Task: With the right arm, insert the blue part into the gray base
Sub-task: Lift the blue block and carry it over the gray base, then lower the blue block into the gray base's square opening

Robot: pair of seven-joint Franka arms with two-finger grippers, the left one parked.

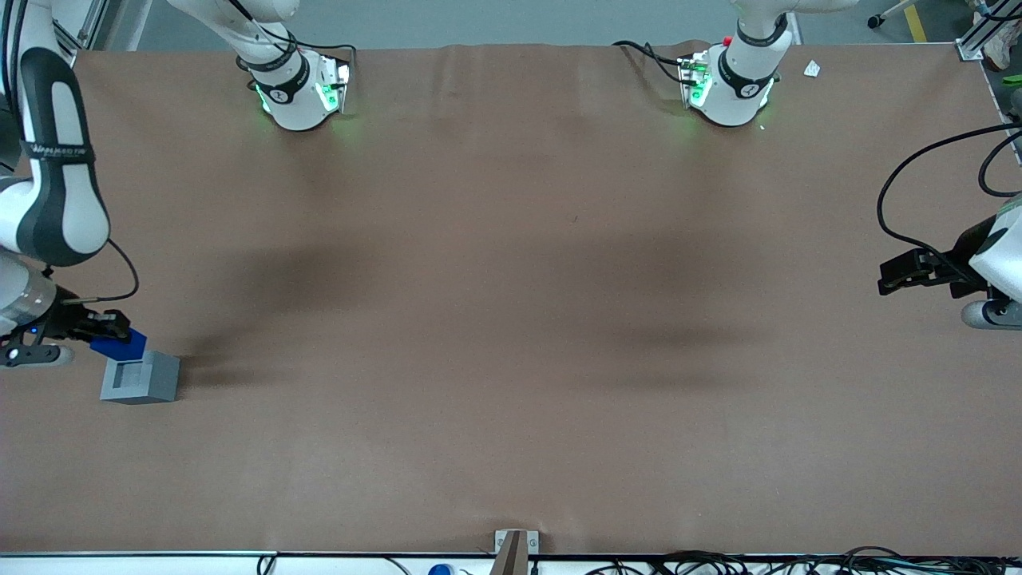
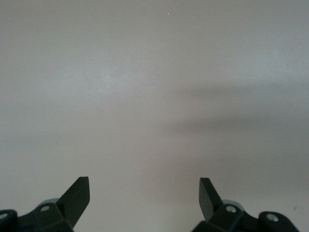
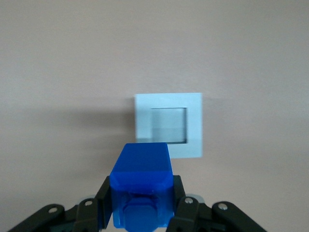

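1. Nearest to my wrist camera was my own gripper (image 3: 141,212) — its black fingers (image 3: 104,205) were clamped on the blue part (image 3: 142,186), one against each side of the block.
2. The blue part was held off the table, its upper face tilted toward the camera, with no other thing touching it.
3. Just past it lay the gray base (image 3: 168,124) on the brown table (image 3: 58,72), its square recess open and facing up. From the wrist the blue part overlapped the base's nearest corner, but it was not in the recess.
4. From the front, my gripper (image 1: 112,326) hung at the working arm's end of the table, with the blue part (image 1: 120,345) just above the gray base (image 1: 142,378) and a little nearer to that camera than the base — whether the two touched, I could not tell.
5. The right arm (image 1: 56,192) rose above that spot, white with black sections and a black lettered band.
6. The brown table (image 1: 511,319) stretched away toward the parked arm's end.
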